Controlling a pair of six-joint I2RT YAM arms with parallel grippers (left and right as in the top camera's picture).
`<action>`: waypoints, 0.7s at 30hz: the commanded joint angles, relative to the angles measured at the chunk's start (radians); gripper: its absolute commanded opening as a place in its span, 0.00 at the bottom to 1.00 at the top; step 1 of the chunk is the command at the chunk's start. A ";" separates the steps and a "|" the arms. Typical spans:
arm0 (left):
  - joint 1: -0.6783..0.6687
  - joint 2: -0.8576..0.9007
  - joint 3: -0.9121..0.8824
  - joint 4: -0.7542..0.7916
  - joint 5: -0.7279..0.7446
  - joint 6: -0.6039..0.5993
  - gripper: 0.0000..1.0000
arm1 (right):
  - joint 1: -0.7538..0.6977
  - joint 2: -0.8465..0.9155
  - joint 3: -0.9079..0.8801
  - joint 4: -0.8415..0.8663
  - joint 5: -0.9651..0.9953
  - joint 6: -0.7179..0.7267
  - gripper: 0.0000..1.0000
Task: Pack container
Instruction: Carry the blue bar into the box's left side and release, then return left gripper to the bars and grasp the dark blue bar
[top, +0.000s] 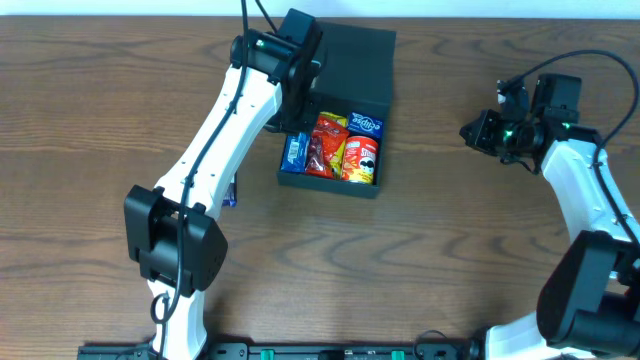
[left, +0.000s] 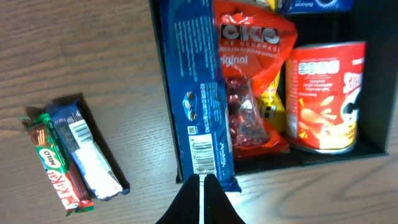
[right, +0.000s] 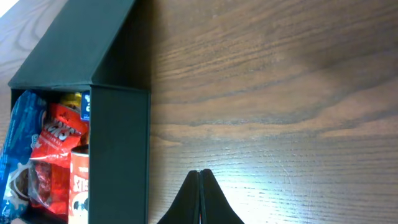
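The dark container stands mid-table with its flap lid open at the back. It holds a long blue packet, a red packet, a red crisp can and a small blue packet. My left gripper hangs above the container's left side, shut and empty. In the left wrist view its tips show over the near end of the long blue packet, by the container wall. My right gripper is shut and empty, right of the container, over bare wood.
Two snack bars lie on the table left of the container: a green-and-red Milo KitKat and a blue-and-white bar. In the overhead view they are mostly hidden under my left arm.
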 joint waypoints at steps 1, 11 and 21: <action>0.005 -0.013 -0.094 0.018 0.018 0.035 0.06 | -0.004 -0.015 -0.001 -0.005 -0.002 -0.014 0.01; 0.004 -0.013 -0.220 0.133 0.053 0.042 0.06 | -0.003 -0.015 -0.001 -0.009 -0.001 0.009 0.02; 0.004 -0.013 -0.345 0.222 0.053 0.034 0.06 | -0.003 -0.015 -0.001 -0.008 -0.001 0.012 0.02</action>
